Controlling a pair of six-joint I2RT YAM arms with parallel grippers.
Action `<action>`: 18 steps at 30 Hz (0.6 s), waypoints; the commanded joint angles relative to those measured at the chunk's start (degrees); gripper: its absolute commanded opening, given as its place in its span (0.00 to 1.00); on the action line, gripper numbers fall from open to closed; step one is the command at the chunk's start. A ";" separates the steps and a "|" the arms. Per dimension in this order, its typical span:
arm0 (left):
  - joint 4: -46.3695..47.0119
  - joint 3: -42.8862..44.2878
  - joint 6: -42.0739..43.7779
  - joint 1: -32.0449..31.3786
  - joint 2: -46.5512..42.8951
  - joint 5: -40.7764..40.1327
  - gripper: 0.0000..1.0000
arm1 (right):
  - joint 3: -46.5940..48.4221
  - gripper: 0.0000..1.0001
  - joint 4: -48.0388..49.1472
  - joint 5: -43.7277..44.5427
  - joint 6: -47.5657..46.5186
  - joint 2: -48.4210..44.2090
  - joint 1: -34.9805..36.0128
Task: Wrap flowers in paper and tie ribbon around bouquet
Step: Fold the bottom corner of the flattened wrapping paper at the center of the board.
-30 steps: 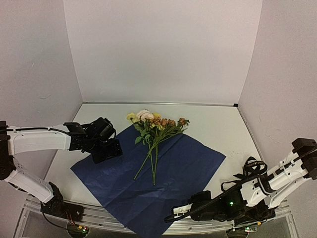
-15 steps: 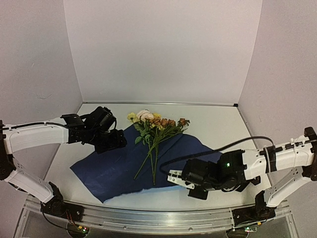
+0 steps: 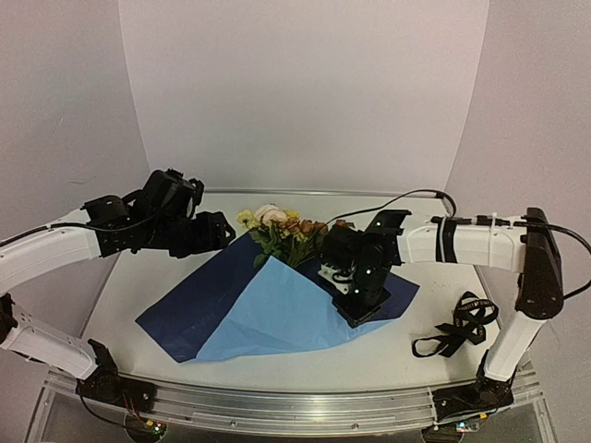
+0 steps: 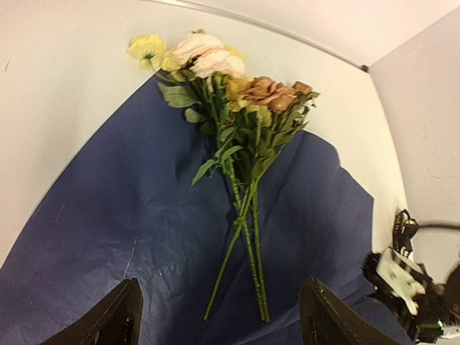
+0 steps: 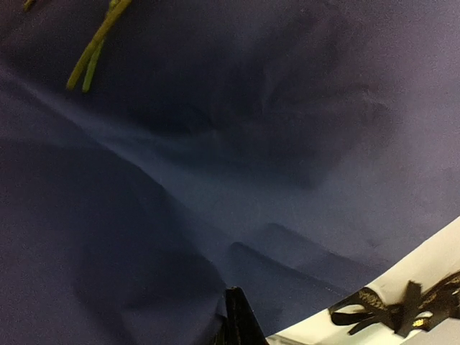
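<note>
1. The paper (image 3: 277, 314), a crinkly sheet: its near corner has just swung over the stems, pale blue face up on navy, so wrapping's begun.
2. The flowers (image 3: 282, 231): soft blooms peek out at its far edge.
3. The right gripper (image 3: 337, 275) is shut at the paper's right part; the left gripper (image 3: 220, 233) hovers released, empty.
4. The ribbon (image 3: 457, 328): limp black loops, right of the paper.

The flowers (image 3: 286, 231) are laid on the paper (image 3: 199, 305), blooms reaching past its far edge, stems covered by its folded-over near part. The ribbon (image 3: 459, 325) is placed right of the paper, on the table (image 3: 388, 355).
</note>
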 commanded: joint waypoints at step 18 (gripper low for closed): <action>10.78 -9.04 5.50 -8.08 -12.40 24.28 0.63 | 8.43 0.00 -8.42 -1.87 17.24 9.06 -4.53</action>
